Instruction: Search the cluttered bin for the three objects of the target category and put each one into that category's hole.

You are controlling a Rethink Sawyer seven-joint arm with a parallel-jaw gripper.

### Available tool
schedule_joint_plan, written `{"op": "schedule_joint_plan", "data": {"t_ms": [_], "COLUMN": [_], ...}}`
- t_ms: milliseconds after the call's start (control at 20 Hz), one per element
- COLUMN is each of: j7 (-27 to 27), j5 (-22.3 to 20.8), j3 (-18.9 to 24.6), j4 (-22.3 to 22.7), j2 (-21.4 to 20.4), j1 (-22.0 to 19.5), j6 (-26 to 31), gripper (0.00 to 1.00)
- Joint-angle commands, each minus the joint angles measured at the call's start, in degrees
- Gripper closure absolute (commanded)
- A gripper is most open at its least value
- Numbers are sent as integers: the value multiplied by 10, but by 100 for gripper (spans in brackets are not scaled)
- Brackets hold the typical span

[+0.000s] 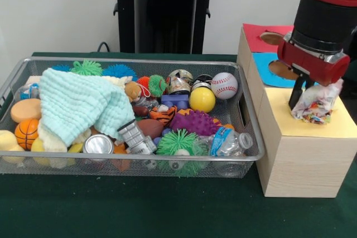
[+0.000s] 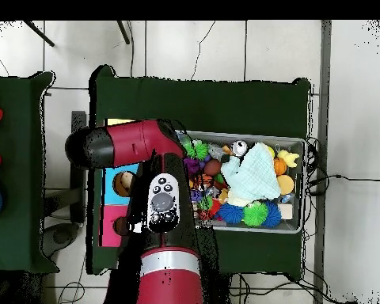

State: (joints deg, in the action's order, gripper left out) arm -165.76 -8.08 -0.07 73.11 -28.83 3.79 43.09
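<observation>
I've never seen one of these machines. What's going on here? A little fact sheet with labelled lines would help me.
Arm: red and black, reaching over the wooden box
Gripper: shut on a crumpled colourful wrapper
Wrapper position: above the box's yellow panel
Box top: yellow, blue and red panels; holes show in the blue and red ones
Wire bin: beside the box, crowded with toys
Seen in bin: mint cloth, baseball, yellow ball, small basketball, silver can
</observation>
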Motion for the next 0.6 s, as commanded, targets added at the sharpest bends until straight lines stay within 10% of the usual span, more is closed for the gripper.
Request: {"op": "schedule_joint_plan", "data": {"t_ms": [50, 600], "j7": [12, 32], "j5": [-68, -23], "j3": [-17, 2], "j4": [-34, 17], "j2": [96, 18], "j1": [6, 2], "j6": [-53, 39], "gripper": [100, 100]}}
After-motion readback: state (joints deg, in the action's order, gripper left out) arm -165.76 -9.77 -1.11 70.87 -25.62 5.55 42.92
